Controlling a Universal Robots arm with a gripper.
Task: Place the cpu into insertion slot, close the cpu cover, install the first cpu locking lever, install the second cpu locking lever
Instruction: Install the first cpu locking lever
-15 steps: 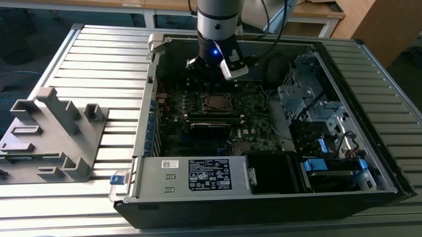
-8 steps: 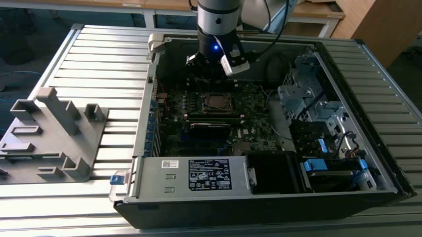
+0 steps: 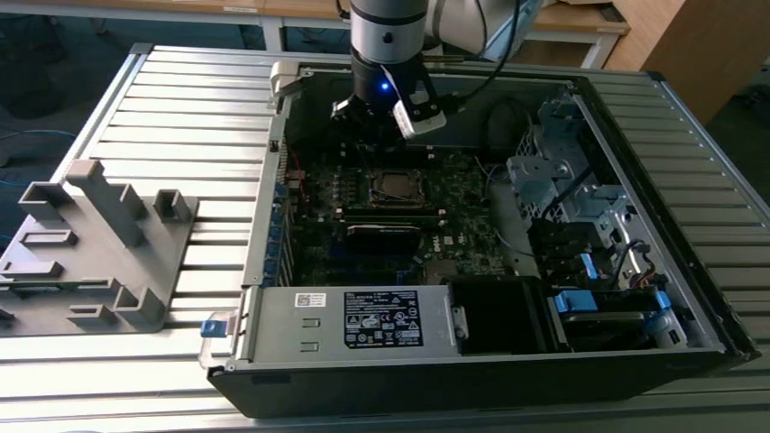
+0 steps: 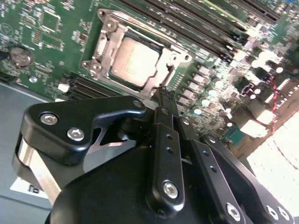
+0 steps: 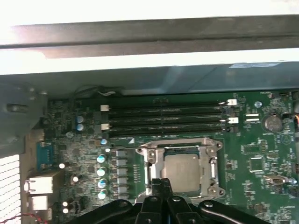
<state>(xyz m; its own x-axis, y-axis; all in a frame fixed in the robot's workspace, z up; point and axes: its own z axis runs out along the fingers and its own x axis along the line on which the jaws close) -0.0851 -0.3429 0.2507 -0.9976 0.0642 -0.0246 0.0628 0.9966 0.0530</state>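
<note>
inside the open computer case (image 3: pixel 698 271), we find the cpu (image 5: pixel 183 171) lying flat in the insertion slot (image 5: pixel 180 150), with the cpu cover (image 5: pixel 213 164) folded down around it as a silvery frame. the gripper (image 5: pixel 161 183) hangs low over the green board (image 5: pixel 261 158), its fingers (image 4: pixel 166 140) pressed together and holding nothing. in the first wrist view the joined tips sit at the middle of the cover's edge, on the side away from the long memory slots (image 5: pixel 163 119), so the chip lies straight ahead of them and very close. we cannot tell whether the tips touch the metal, nor whether either locking lever is hooked down.
</note>
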